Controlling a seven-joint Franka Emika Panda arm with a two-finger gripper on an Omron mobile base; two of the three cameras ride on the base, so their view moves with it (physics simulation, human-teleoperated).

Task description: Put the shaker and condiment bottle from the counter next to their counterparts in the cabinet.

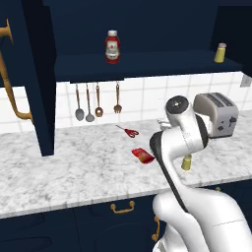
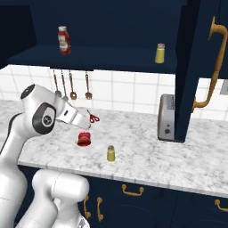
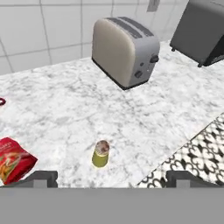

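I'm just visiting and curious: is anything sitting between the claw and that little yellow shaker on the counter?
Nothing visible does. In the hand view the open claw looks straight at the shaker, standing upright on bare marble counter. The condiment bottle lies off to one side and the toaster stands well behind it.

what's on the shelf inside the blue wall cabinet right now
On the cabinet shelf stand a ketchup bottle at left and a yellow shaker at right. Door panels hide the shelf's far ends.

Kitchen, marble counter (image 1: 74, 167), toaster (image 3: 124, 50), hanging utensils (image 1: 97, 102), navy cabinet (image 1: 147, 64)
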